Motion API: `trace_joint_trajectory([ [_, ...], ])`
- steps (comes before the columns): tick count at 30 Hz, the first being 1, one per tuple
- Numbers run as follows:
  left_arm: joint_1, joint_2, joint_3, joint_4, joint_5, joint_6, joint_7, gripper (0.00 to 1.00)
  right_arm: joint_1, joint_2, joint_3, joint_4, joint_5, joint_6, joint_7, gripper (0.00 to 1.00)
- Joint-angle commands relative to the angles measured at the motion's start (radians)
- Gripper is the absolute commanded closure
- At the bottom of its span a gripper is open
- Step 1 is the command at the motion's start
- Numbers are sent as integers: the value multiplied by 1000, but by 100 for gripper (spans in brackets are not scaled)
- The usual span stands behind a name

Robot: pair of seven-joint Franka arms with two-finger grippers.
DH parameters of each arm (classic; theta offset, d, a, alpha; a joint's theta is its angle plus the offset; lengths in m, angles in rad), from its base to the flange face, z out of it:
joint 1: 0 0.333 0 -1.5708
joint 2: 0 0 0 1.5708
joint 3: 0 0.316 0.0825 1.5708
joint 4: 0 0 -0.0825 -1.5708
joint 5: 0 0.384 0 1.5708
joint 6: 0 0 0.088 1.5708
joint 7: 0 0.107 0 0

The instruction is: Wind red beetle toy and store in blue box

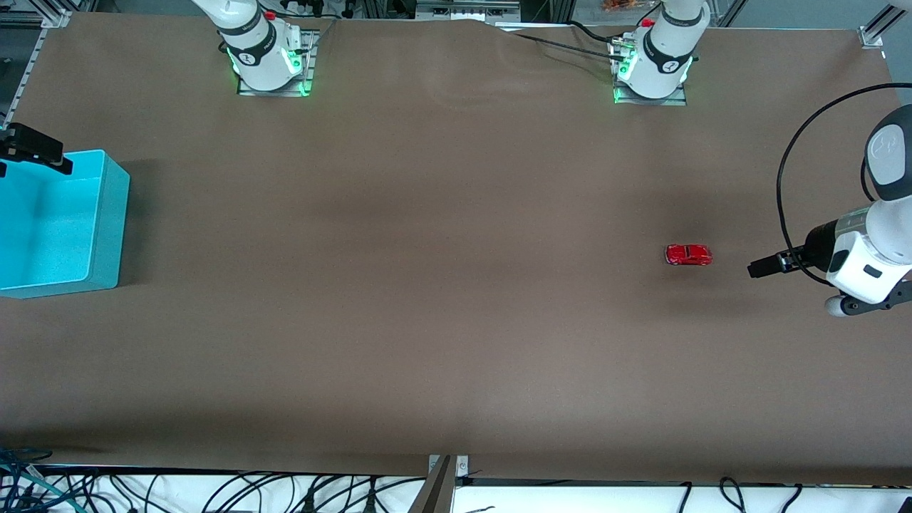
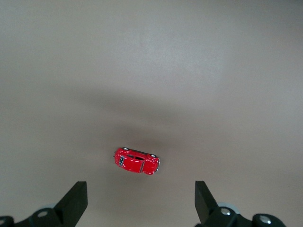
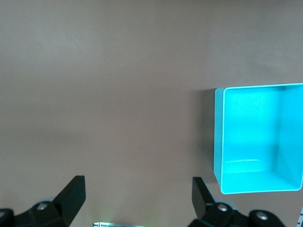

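Box first: the blue box sits on the brown table at the right arm's end, cut off by the front view's edge, open top up, inside bare as far as visible. Right gripper hangs over the box's rim that lies farther from the front camera; only dark parts of it show in the front view. In the right wrist view the right gripper has its two fingers spread wide, nothing between them, and the blue box lies off to one side, not under the fingers.

Well apart from the box, toward the left arm's end of the table, the red beetle toy stands on its wheels on bare table, lengthwise along the table. Left gripper is just beside the toy, toward the left arm's end, up in the air, not touching it. Left wrist view: left gripper released, fingers spread wide, the red beetle toy lying free on the table roughly midway between the two tips, untouched.
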Motion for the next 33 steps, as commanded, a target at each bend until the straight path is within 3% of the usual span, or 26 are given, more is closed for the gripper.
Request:
trace_joint_trajectory([
  [1,3,15,2,-6,-26,7,-191,0,-4,1,0,17,8,-10,-21,0],
  [16,5,101,19,-34,-24,108,-746,0,-6,1,-1,17,11,-10,-21,0],
  [33,-4,225,64,-51,-75,154,-1020,0,-4,1,-1,17,11,-8,-21,0],
])
